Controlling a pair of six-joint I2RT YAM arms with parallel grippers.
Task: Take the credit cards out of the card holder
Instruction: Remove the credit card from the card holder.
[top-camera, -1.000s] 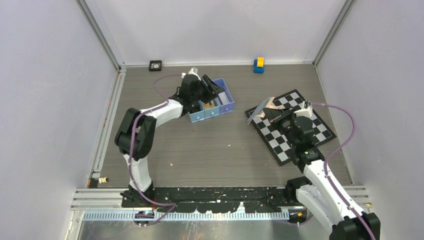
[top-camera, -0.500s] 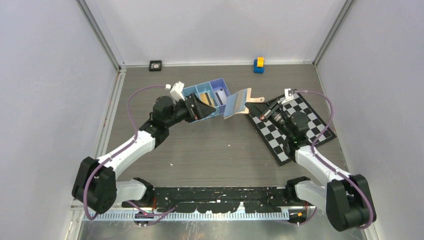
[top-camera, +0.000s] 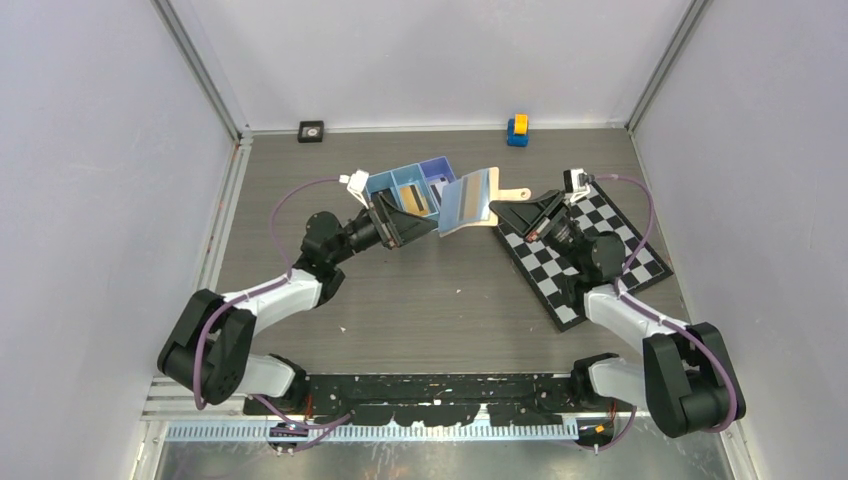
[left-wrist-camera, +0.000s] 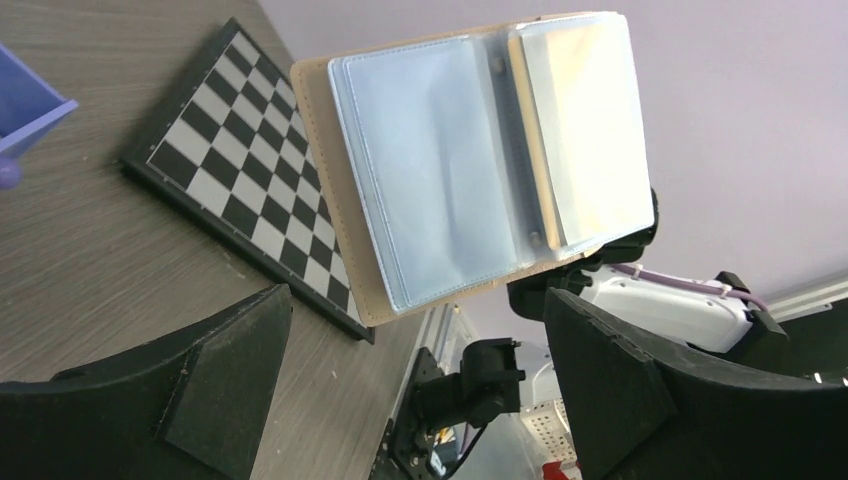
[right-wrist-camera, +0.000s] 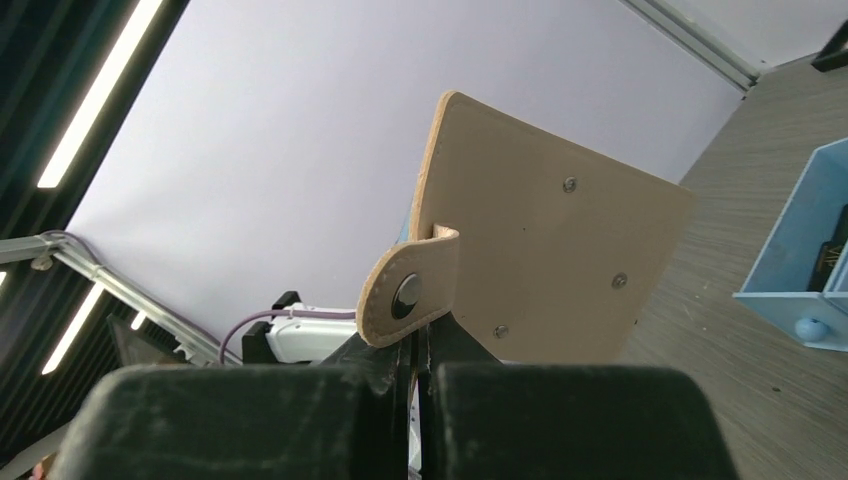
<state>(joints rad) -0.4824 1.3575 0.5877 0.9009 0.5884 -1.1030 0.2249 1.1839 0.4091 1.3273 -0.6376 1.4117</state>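
Above the tabletop (top-camera: 450, 300), slightly toward 12 o'clock from its middle, the card holder (top-camera: 468, 200) hangs in the air, opened and close to upright. The right tool (top-camera: 497, 213) is clenched on its edge beside the snap tab (right-wrist-camera: 405, 296). In the right wrist view the dark fingers press together there, but the exact bite is hidden behind the tan cover. The left tool (top-camera: 415, 215) stands at the holder's 9 o'clock, released and spread wide. Its fingers (left-wrist-camera: 200, 390) are apart from the holder and cut off by the lower frame edge. From that wrist the clear sleeves (left-wrist-camera: 430, 170) face the camera, washed pale by glare, so whether any credit cards sit inside cannot be told. The blue tray (top-camera: 405, 172) lies at the holder's 10 o'clock, partly covered by the left tool. Flat tan and dark pieces (top-camera: 412, 196) in its compartments are too small to identify. The checkerboard (top-camera: 600, 270) at 4 o'clock is partly hidden under the right arm.
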